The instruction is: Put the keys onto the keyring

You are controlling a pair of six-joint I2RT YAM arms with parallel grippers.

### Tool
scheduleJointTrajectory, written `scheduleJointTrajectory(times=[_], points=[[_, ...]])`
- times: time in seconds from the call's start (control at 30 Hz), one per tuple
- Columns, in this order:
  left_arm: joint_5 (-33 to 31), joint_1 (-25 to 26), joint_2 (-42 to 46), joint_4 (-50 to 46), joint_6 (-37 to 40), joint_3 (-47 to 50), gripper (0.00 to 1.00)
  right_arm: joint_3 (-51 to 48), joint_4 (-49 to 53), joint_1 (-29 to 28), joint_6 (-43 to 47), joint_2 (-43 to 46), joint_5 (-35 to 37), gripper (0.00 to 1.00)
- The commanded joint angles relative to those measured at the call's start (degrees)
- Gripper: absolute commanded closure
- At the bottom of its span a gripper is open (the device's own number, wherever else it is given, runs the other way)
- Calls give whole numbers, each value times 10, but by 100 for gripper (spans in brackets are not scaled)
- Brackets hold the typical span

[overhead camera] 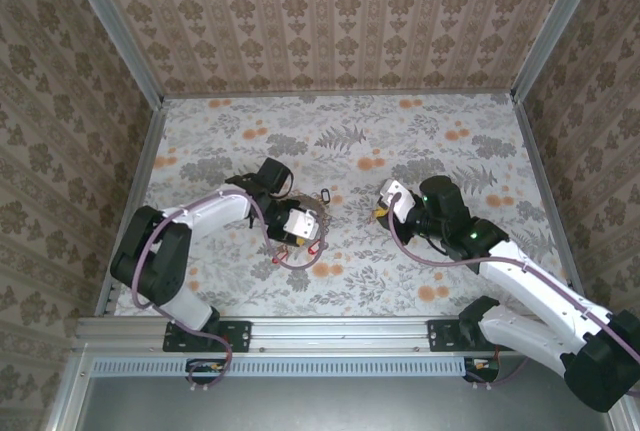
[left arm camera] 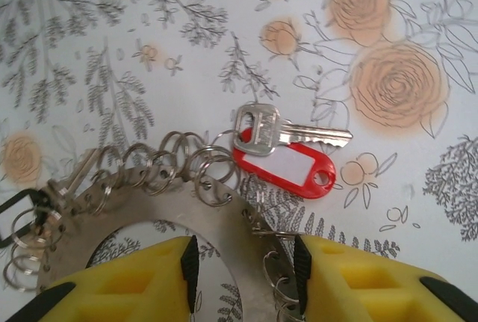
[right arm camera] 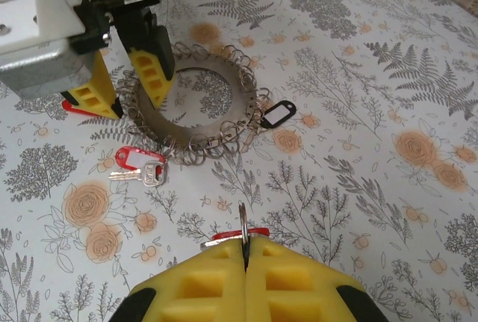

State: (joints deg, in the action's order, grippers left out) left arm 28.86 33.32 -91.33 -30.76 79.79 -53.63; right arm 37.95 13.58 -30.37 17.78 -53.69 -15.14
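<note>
The keyring [left arm camera: 149, 204] is a wide flat metal ring hung with several small split rings, lying on the flowered table. My left gripper [left arm camera: 243, 264] is part open astride its band, one pad inside the hollow and one outside; the keyring [right arm camera: 239, 111] and left gripper [right arm camera: 131, 101] also show from the right wrist. A silver key with a red tag [left arm camera: 287, 166] lies just in front of the ring, loose on the table [right arm camera: 142, 171]. My right gripper [right arm camera: 244, 246] is shut on the small split ring of another red-tagged key [right arm camera: 237, 234], held upright above the table, near the keyring's right [overhead camera: 385, 209].
A black tag [right arm camera: 275, 113] with its key lies against the keyring's far rim. Another red tag [right arm camera: 71, 105] peeks out behind the left gripper's finger. Patterned walls enclose the table on three sides; open table lies right of and beyond the ring.
</note>
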Motion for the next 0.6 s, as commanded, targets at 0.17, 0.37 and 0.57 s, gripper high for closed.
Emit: scheduleJointTrajectory(times=[0.17, 0.37, 0.57], points=[[-24, 28, -32, -43, 100, -15, 61, -11, 7, 3, -5, 16, 11, 100], [-56, 33, -38, -37, 113, -9, 64, -12, 3, 4, -4, 17, 12, 100], [-74, 33, -37, -35, 128, -8, 65, -13, 2, 4, -5, 22, 14, 100]])
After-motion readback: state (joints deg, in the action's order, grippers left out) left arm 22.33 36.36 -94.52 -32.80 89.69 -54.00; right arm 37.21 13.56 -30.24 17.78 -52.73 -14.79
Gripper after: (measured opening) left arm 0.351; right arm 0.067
